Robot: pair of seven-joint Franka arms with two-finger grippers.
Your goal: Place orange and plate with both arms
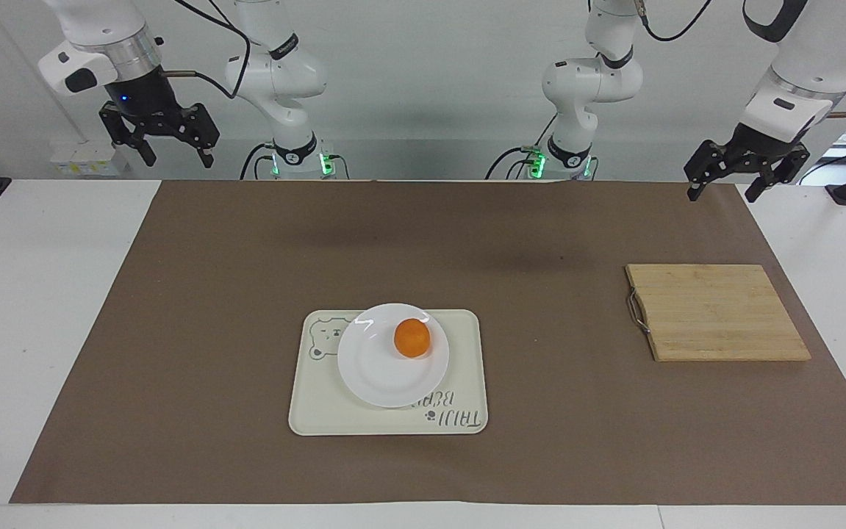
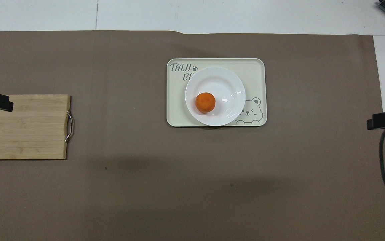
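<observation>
1. Facing view: one orange [image 1: 412, 338] lies on one plate [image 1: 378, 375], which sits on one tray [image 1: 459, 367]. One board [image 1: 717, 312] lies toward the left arm's end from the tray.
2. Two grippers hang raised, well apart from the tray: left gripper [image 1: 722, 187] and right gripper [image 1: 176, 150], both spread wide, holding nothing.
3. Overhead view: orange [image 2: 205, 102], plate [image 2: 225, 83], tray [image 2: 256, 73] and board [image 2: 28, 127], one each; two black gripper tips show at the edges.

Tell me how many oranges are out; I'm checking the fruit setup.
1. The orange sits on the white plate, which rests on the cream tray. No others show; nothing here could hide one.
</observation>
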